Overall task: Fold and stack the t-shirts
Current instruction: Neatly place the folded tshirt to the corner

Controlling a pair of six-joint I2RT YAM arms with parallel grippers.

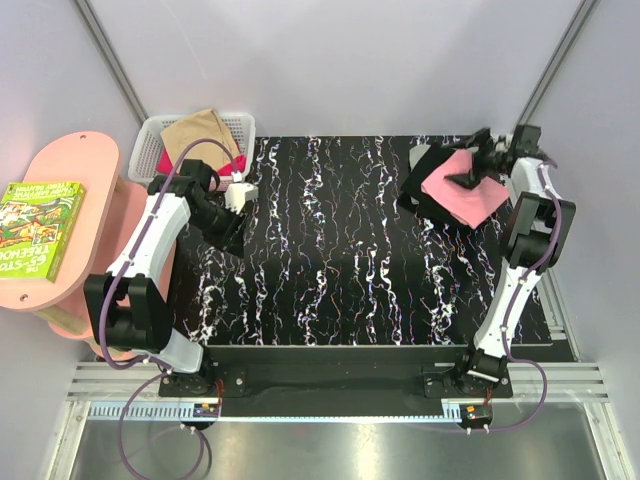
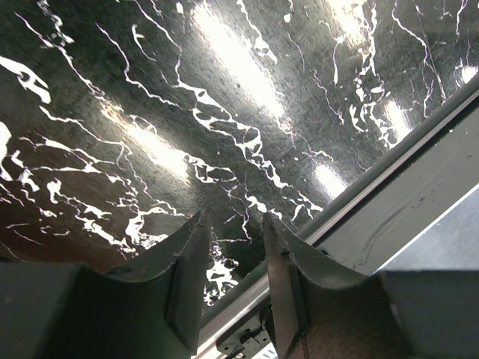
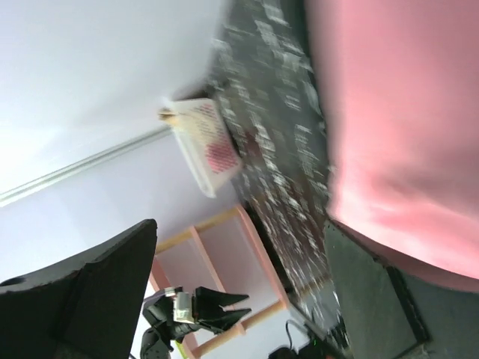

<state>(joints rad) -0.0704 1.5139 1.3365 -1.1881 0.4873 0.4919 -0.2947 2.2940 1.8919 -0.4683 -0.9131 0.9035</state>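
Observation:
A folded salmon pink t-shirt lies on top of a folded black t-shirt at the back right of the black marbled table. My right gripper hangs over the pink shirt, jaws wide open and empty. In the right wrist view the pink cloth fills the right side. A tan t-shirt and a magenta one lie in the white mesh basket at the back left. My left gripper is well above the table's left side, open and empty; its wrist view shows only the table.
A pink side table with a green book stands left of the table. The table's metal edge rail runs close to the left gripper. The basket and the left gripper show in the right wrist view.

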